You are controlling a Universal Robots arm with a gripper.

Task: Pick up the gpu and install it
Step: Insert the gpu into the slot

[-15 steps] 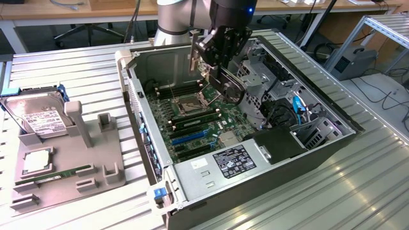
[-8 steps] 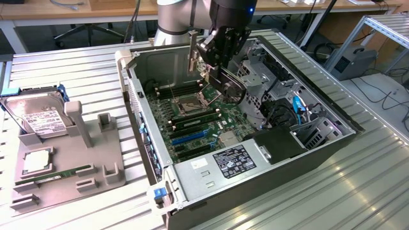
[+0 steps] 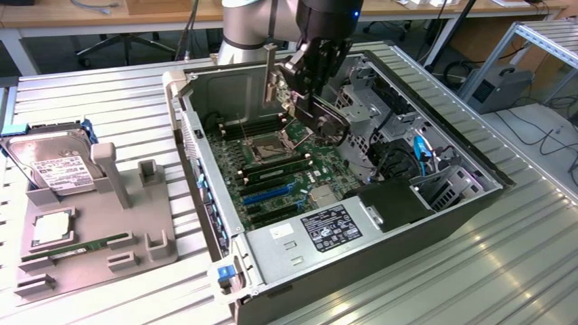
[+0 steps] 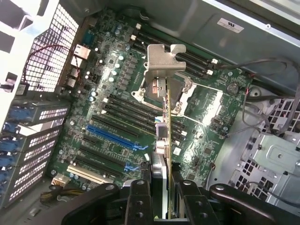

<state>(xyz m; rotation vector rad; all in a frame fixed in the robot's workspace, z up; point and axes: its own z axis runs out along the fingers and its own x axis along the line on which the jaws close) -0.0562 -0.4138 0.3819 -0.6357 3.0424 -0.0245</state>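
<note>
The gpu (image 3: 327, 124), a dark card with a silver bracket (image 3: 270, 74) at one end, hangs in the air above the motherboard (image 3: 271, 169) of the open computer case (image 3: 451, 203). My gripper (image 3: 315, 80) is shut on its upper edge. In the wrist view the gpu (image 4: 166, 126) appears edge-on between my two black fingers (image 4: 140, 201), with its bracket (image 4: 161, 61) at the far end. It floats over the CPU socket and the black slots, apart from the board. The blue expansion slot (image 4: 112, 136) lies off to one side of the card.
On the exterior view's left a grey fixture (image 3: 118, 203) holds a silver hard drive (image 3: 54, 166), a chip (image 3: 53, 227) and a green RAM stick (image 3: 77, 247). Inside the case sit a labelled power supply (image 3: 329, 230), drive cage (image 3: 361, 101) and cables (image 3: 420, 152).
</note>
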